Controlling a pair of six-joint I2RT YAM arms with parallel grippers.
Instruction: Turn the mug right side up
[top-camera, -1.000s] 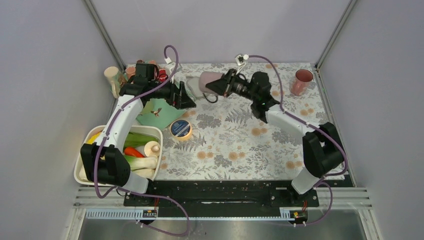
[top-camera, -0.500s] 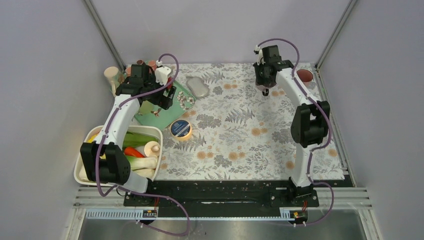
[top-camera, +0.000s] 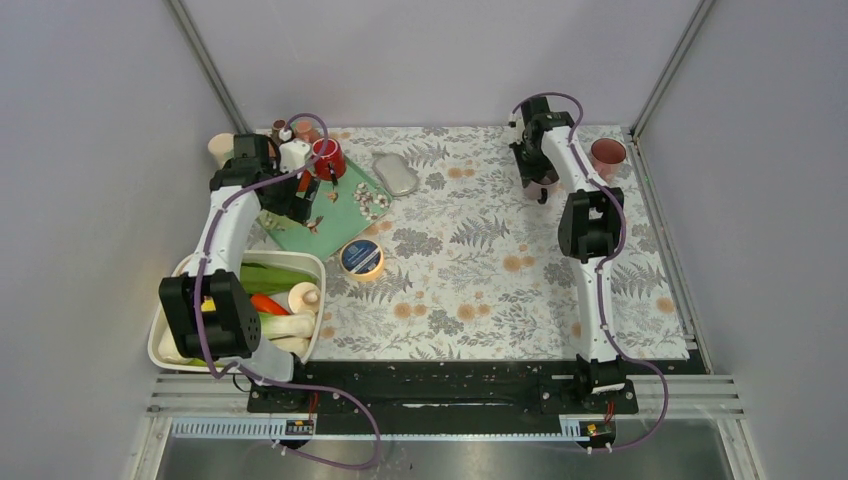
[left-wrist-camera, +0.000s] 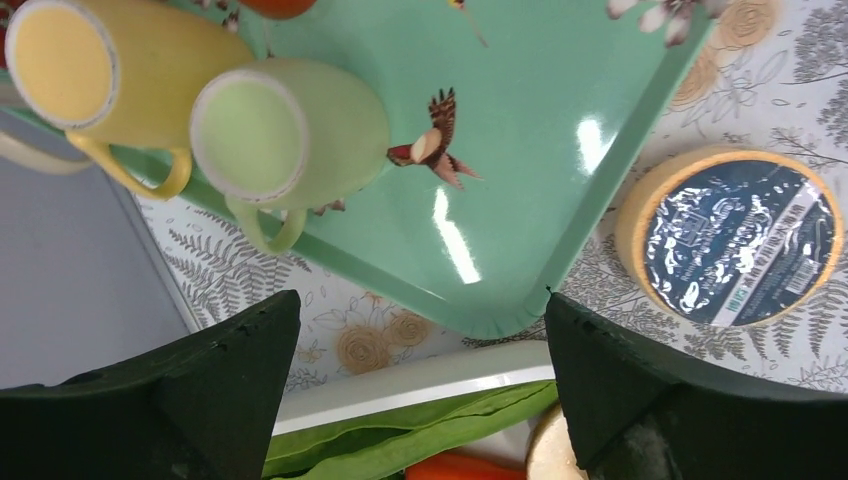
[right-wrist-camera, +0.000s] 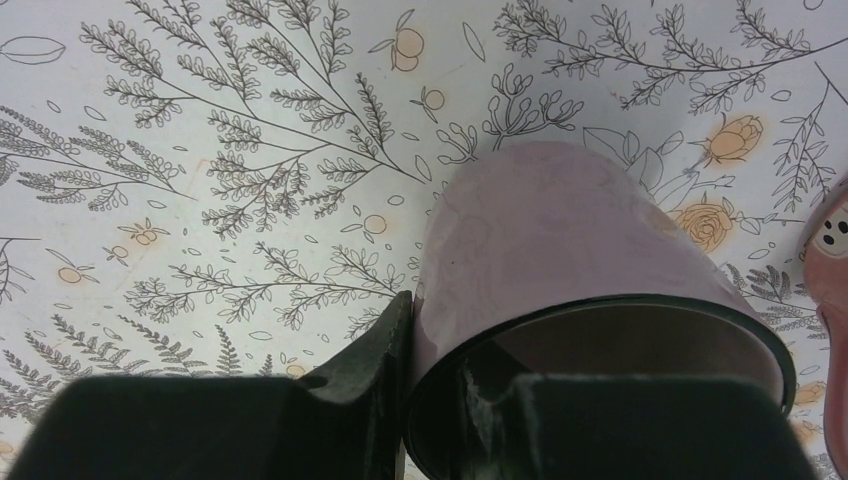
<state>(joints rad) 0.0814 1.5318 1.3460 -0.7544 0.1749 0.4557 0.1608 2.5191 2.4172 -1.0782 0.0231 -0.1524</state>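
Observation:
A pale mauve mug with a dark inside is in my right gripper. Its rim points up toward the wrist camera and its base is down at the flowered tablecloth. The gripper is shut on the rim, one finger outside the wall and the other inside. In the top view my right gripper is at the back right and the wrist hides most of the mug. My left gripper is open and empty above the near corner of the green tray; it also shows in the top view.
A light green mug and a yellow mug stand on the tray. A tape roll lies near it. A white basin holds vegetables. A grey oval dish and a pink cup stand at the back.
My right arm has swung from the back middle to the back right with the mug, turning it from sideways to rim up. My left arm has pulled back to the left.

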